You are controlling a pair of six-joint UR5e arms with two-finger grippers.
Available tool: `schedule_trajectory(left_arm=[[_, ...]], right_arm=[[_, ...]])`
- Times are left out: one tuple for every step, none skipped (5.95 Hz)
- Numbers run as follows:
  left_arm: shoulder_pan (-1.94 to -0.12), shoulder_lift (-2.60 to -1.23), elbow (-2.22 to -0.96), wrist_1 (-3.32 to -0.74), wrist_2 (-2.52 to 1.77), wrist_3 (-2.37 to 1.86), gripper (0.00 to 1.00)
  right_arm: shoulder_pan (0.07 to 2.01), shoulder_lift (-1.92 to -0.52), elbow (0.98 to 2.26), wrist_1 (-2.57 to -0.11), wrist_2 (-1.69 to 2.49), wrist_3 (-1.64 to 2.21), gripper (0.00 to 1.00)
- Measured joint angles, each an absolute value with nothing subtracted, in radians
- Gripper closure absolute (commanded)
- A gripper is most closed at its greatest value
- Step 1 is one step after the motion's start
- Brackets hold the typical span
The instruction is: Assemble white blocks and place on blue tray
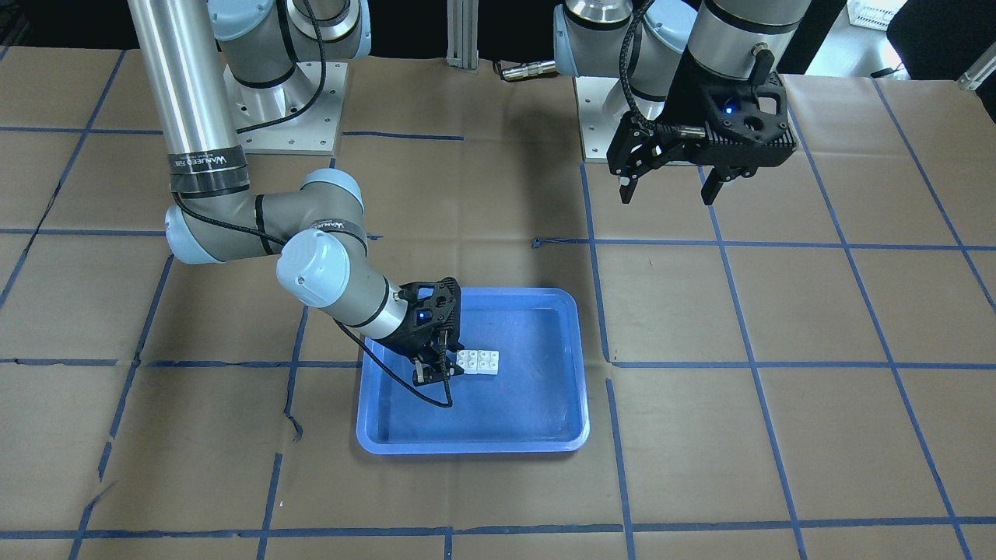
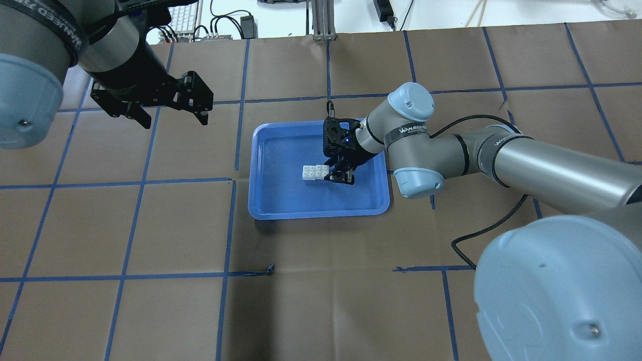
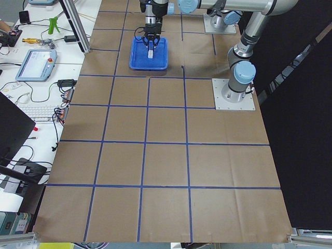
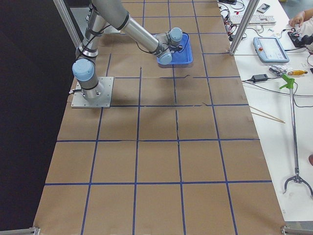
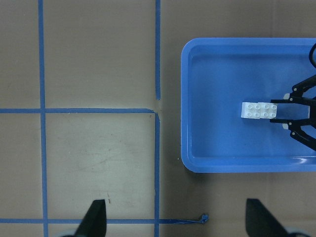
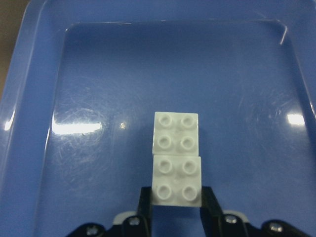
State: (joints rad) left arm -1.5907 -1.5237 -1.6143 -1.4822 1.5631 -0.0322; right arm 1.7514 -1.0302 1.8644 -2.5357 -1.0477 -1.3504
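White blocks (image 6: 176, 155) lie end to end in the blue tray (image 6: 37, 98), right pincer (image 6: 176, 200) grasping the nearer one. Placement looks finished; letting go comes next.

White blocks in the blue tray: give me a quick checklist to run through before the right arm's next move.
1. Are the white blocks inside the blue tray, away from its rim? Ok.
2. Are the blocks joined together? Cannot tell; they sit end to end with no visible gap.
3. Is the right gripper closed on the near block's sides? Ok.
4. Are the blocks resting flat on the tray floor? Cannot tell.
5. Is the left gripper open, raised and clear of the tray? Ok.
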Motion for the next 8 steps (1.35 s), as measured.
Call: schedule_trajectory(left_arm=[[-1.591, -1.525, -1.614, -1.477, 1.563, -0.033, 0.01], [-1.591, -1.527, -1.612, -1.475, 1.563, -0.033, 0.01], [-1.591, -1.528, -1.611, -1.472, 1.562, -0.034, 0.01], [-1.591, -1.528, -1.611, -1.47, 1.562, -0.034, 0.01], [-1.591, -1.529, -1.611, -1.469, 1.562, -0.033, 0.01], [-1.591, -1.529, -1.612, -1.468, 1.562, -0.033, 0.01], [-1.591, -1.529, -1.612, -1.467, 1.562, -0.033, 0.01], [-1.591, -1.53, -1.611, -1.467, 1.562, -0.034, 0.01]], right_arm=[[1.752, -1.031, 1.866, -2.536, -1.048, -1.35, 0.74], [1.752, -1.031, 1.866, -2.536, -1.048, -1.35, 0.71], [1.752, -1.031, 1.867, -2.536, -1.048, -1.35, 0.63], [1.752, -1.03, 1.867, -2.536, -1.048, -1.35, 0.59], [1.752, -1.029, 1.867, -2.536, -1.048, -1.35, 0.56], [1.752, -1.028, 1.867, -2.536, -1.048, -1.35, 0.53], [1.752, -1.028, 1.867, -2.536, -1.047, -1.349, 0.46], [1.752, -1.028, 1.867, -2.536, -1.047, -1.348, 0.36]])
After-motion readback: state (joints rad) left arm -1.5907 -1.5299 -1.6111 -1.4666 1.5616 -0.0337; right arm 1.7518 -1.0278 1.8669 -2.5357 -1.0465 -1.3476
